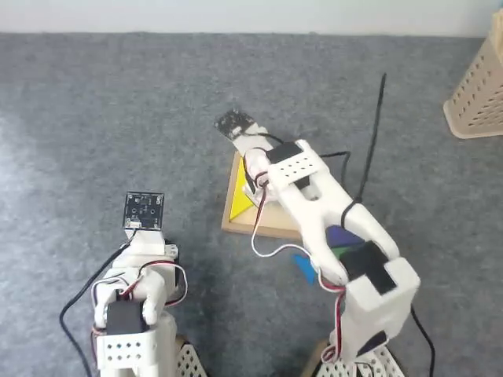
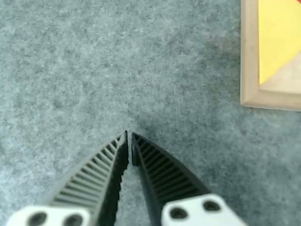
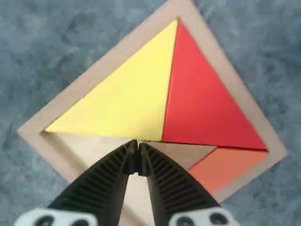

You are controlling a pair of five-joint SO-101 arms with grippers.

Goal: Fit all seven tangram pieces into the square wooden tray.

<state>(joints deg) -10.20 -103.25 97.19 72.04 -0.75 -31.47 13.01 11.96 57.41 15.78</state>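
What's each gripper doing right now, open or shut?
Left gripper: closed, empty, over the carpet.
Right gripper: closed, empty, above the wooden tray.

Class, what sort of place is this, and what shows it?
Probably a robot training bench: a left arm and right arm on a grey carpeted table, a wooden tray holding a yellow piece and a red piece, a slotted basket nearby.

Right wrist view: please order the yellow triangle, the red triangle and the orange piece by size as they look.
1. Yellow triangle and red triangle: look about alike, not ranked.
2. Orange piece: clearly smallest, though the claw may hide a corner.
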